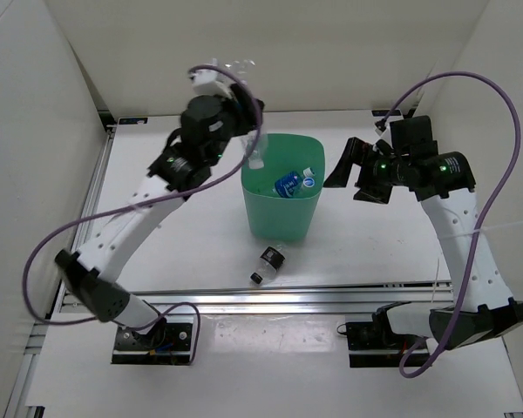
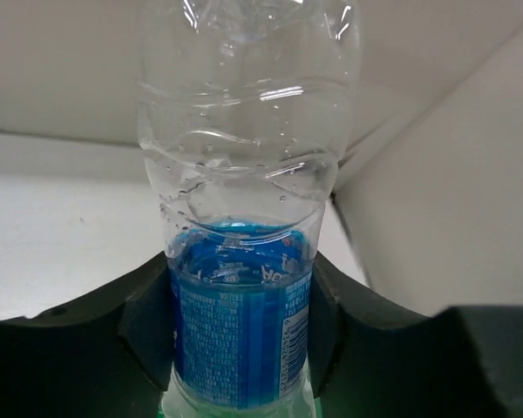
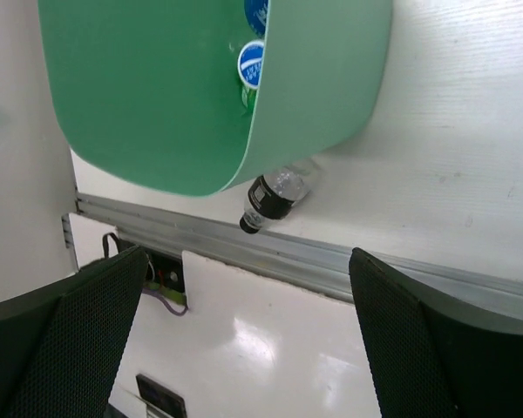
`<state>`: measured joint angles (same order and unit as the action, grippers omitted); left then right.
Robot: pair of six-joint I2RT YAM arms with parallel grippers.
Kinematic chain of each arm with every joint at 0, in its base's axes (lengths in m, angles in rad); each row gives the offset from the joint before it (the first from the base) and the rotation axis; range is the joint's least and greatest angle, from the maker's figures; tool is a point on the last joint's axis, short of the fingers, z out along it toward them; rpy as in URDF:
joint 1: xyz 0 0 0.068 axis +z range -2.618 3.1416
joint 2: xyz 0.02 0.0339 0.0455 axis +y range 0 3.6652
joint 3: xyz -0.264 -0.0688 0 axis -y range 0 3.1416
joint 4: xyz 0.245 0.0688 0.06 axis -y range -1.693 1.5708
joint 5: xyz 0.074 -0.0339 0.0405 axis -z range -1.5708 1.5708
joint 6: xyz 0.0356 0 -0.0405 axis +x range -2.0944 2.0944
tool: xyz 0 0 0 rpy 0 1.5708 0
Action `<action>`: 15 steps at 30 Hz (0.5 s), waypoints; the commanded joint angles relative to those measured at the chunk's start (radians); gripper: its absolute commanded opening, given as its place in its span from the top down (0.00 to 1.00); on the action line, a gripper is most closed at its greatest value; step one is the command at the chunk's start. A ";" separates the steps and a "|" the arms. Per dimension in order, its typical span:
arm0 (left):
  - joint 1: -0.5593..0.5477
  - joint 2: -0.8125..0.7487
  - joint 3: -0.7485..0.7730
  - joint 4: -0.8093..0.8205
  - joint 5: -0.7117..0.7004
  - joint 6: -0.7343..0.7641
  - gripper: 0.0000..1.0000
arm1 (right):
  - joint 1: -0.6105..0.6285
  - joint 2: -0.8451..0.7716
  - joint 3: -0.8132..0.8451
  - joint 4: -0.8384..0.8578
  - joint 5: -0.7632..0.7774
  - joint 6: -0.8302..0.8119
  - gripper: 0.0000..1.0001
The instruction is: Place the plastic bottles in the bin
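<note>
My left gripper (image 1: 248, 131) is opening around a clear bottle with a blue label (image 2: 244, 261) above the far left rim of the mint-green bin (image 1: 281, 218). In the top view this bottle (image 1: 254, 155) hangs at the bin's rim. Bottles with blue labels (image 1: 289, 184) lie inside the bin and show in the right wrist view (image 3: 253, 63). A short bottle with a black label (image 1: 268, 264) lies on the table in front of the bin, and shows in the right wrist view (image 3: 275, 198). My right gripper (image 1: 347, 170) is open and empty beside the bin's right side.
White walls enclose the table on the left, back and right. A metal rail (image 1: 331, 294) runs along the table's near edge. A purple cable (image 1: 471, 83) loops above the right arm.
</note>
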<state>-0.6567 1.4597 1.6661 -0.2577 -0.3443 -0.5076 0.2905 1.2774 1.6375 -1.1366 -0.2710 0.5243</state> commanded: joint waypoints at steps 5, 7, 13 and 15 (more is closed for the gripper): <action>-0.056 0.172 0.029 -0.080 0.048 0.046 0.21 | -0.088 -0.087 -0.080 0.049 -0.040 0.042 0.00; -0.067 0.131 0.015 -0.080 0.021 0.037 0.00 | -0.123 -0.096 -0.100 0.049 -0.065 0.051 0.00; -0.089 -0.014 0.032 -0.080 -0.191 0.078 0.00 | -0.168 -0.105 -0.131 0.070 -0.189 0.123 0.00; -0.048 -0.091 0.020 -0.080 -0.284 0.103 0.00 | -0.168 -0.105 -0.171 0.092 -0.287 0.172 0.00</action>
<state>-0.7418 1.5356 1.6455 -0.3725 -0.4442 -0.4488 0.1261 1.1877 1.5032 -1.0855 -0.4122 0.6239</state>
